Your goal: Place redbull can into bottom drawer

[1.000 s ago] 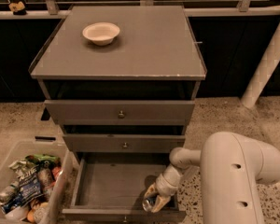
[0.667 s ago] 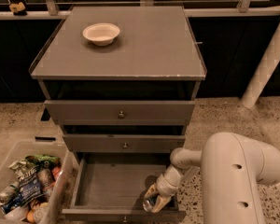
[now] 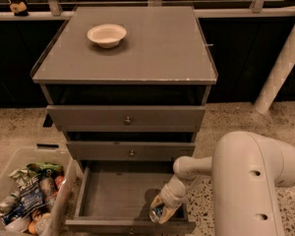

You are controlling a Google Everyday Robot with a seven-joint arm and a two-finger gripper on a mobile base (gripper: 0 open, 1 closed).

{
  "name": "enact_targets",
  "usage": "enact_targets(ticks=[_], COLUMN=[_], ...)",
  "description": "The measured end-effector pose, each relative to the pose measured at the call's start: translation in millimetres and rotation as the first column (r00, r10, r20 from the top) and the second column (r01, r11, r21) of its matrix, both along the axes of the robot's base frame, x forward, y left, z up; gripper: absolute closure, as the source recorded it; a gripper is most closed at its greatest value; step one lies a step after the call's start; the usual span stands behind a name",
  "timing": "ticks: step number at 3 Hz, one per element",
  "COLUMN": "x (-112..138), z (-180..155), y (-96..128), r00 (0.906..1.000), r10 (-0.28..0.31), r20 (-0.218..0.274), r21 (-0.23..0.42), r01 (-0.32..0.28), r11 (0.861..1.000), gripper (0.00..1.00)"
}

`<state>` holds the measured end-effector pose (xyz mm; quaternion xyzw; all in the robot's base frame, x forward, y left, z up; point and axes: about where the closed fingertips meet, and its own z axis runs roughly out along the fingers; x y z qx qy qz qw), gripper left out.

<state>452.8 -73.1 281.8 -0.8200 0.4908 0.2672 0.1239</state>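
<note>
High front view downward, pincer (image 3: pixel 160 212) bottom-centre

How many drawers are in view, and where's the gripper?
3: top drawer just under the cabinet top, middle drawer below it, bottom drawer lowest, pulled open. None seem hidden. The gripper holds the redbull can inside its front right corner.

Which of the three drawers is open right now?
The bottom drawer, the lowest one: pulled out, inside showing. The top drawer and middle drawer show only their fronts. The gripper holds the can in its front right corner.
</note>
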Motion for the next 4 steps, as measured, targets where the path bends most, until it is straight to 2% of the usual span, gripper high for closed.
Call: enact_targets(ticks=[1, 2, 3, 4], x=[-8.9, -33.2, -33.4, -12.4], z=[8.5, -2.5, -2.7, -12.6], y=[-2.9, -7.6, -7.6, -4.8], r00=[0.9913, 0.9893, 0.9894, 0.9833], r10=[0.058, 0.059, 0.058, 0.061], r20=[0.118, 0.134, 0.133, 0.172], r21=[-0.121, -0.151, -0.150, -0.140], r01=[-0.044, -0.038, -0.038, -0.037], r11=[0.992, 0.988, 0.988, 0.989], gripper=[1.00, 1.00, 1.00, 1.00])
